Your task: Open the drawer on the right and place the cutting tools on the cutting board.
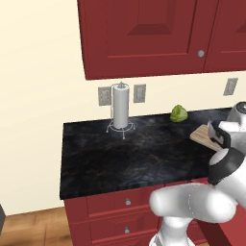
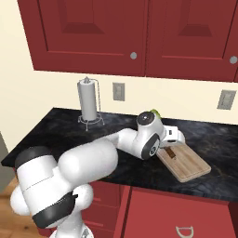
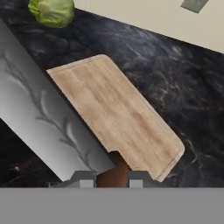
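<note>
The robot's hand (image 3: 112, 177) hovers over the flat tan wooden cutting board (image 3: 118, 113) on the black marble counter (image 1: 120, 153), fingers clamped on a broad grey-bladed, brown-handled knife (image 3: 48, 122).

Taking the cutting board (image 2: 185, 162) as the landmark: it lies flat on the counter (image 1: 125, 153), toward the counter's right part and set at an angle to the counter's front edge. The round vegetable (image 1: 178, 113) sits behind the board, near the wall, apart from it. The paper towel roll (image 1: 120, 106) stands upright in its holder well to the left of the board, also near the wall. The gripper (image 2: 173, 153) hangs over the board's left end, holding a knife (image 3: 48, 118) whose blade lies along the board's left side. Wall outlets (image 2: 119, 91) are behind and above the board. Drawers (image 1: 127, 202) sit below the counter, left of the board.
</note>
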